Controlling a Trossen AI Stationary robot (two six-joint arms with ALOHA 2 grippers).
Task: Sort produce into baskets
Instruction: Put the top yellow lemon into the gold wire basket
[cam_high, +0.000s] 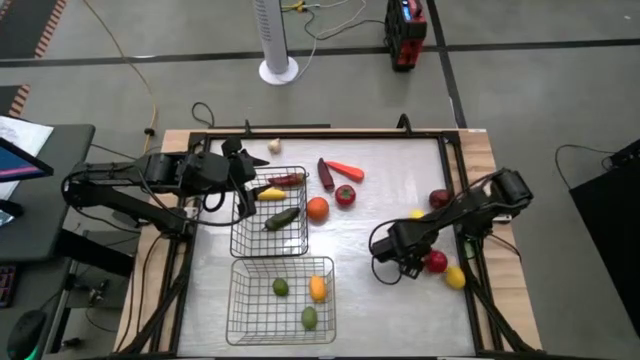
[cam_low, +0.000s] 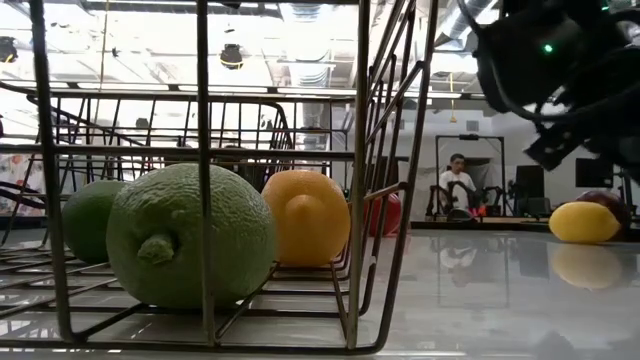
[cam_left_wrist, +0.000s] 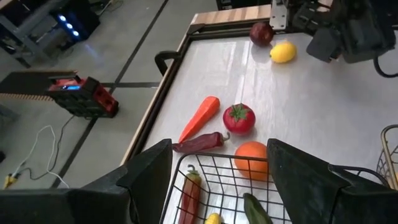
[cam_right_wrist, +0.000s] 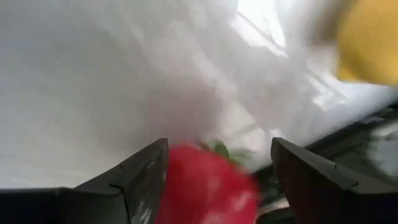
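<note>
Right gripper (cam_high: 412, 262): low over the bench near its right edge, fingers (cam_right_wrist: 140, 180) parted on either side of a red strawberry-like fruit (cam_right_wrist: 205, 186). They straddle it, but I cannot tell whether the pads touch it yet.
Left gripper (cam_high: 245, 180): hovering over the far basket (cam_high: 240, 240), fingers (cam_left_wrist: 149, 177) partly open and holding nothing.
Far basket contents: a red chilli (cam_high: 285, 180), a yellow piece (cam_high: 270, 194) and a green cucumber (cam_high: 281, 218).
Near basket (cam_high: 245, 318): holds two green limes (cam_low: 185, 235) and an orange fruit (cam_low: 310, 215).
Still loose on the bench: carrot (cam_left_wrist: 200, 117), tomato (cam_left_wrist: 239, 118), orange (cam_left_wrist: 252, 158), a dark red pepper (cam_left_wrist: 202, 143), a dark red fruit (cam_left_wrist: 261, 32), lemons (cam_left_wrist: 283, 52), and garlic (cam_high: 274, 146) by the far edge.
Risk, slipping: the red fruit looks round and smooth. If the fingers close off-centre, it would likely squirt out and roll.
Risk, knock-on: a lemon (cam_high: 455, 278) lies just beside the red fruit. A sideways nudge could send it towards the bench edge.
Risk, wrong bin: the near basket holds fruit and the far one vegetables, so dropping the red fruit in the far basket would spoil the sort.
Risk, collision: if the right arm carries towards the baskets while the left arm hangs there, they may crowd each other.
</note>
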